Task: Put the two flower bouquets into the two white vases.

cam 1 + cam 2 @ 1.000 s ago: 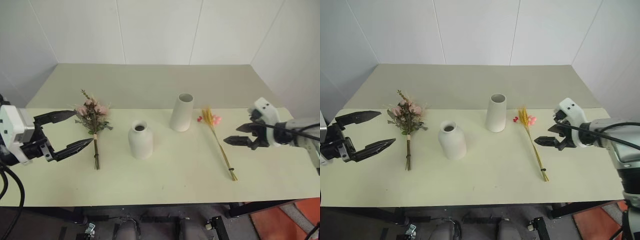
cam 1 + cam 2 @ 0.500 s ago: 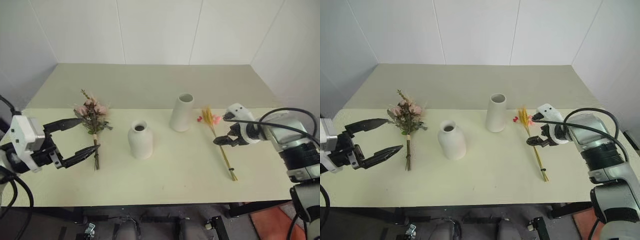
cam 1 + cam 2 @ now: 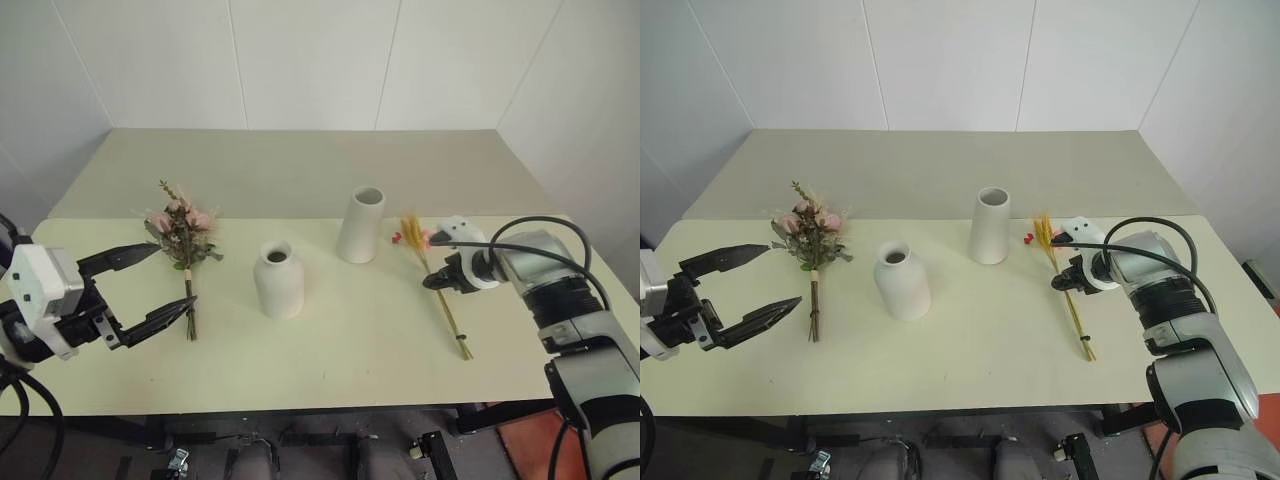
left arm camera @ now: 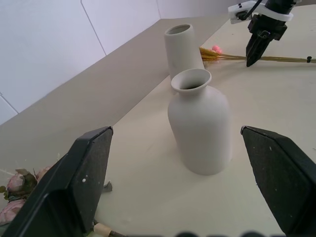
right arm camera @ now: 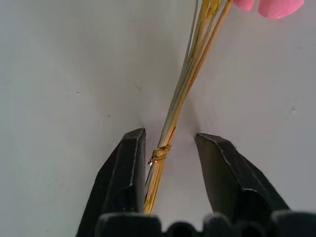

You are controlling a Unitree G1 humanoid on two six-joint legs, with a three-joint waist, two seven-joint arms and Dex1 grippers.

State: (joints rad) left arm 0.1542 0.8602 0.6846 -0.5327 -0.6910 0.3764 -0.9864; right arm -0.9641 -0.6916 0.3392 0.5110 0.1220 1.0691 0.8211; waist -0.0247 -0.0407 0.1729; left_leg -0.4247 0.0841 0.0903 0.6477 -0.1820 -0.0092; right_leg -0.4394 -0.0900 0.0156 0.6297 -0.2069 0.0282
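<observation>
**Observer:** Right gripper (image 5: 168, 148) stands with one finger on each side of the thin yellow stalks of the slim bouquet (image 3: 1068, 296), at the right of the head view. A gap is visible on both sides, so its fingers are partly closed around the stalks but not yet pinching them. You see the small wire tie just between the fingertips.

**Operator:** What can go wrong for me here?

**Observer:** The stalks are few and thin, and they lie flat on the table (image 3: 340, 350). If you close too high, the fingers may pass over them; if you press too low, the tips may scrape the table and push the bunch away. A weak grip could also let the bunch swing or slide when you lift.

**Operator:** How does it lie?

**Observer:** Its long axis runs from the upper middle-right toward the lower right; the wheat heads and the pink flower point to the tall vase (image 3: 362, 225), which is near, and the cut ends point to the near table edge.

**Operator:** And the other side?

**Observer:** Your left gripper (image 3: 150, 290) is spread wide and empty at the lower left, just beside the pink bouquet (image 3: 184, 240). The round vase (image 3: 278, 280) stands between the two bouquets.
</observation>
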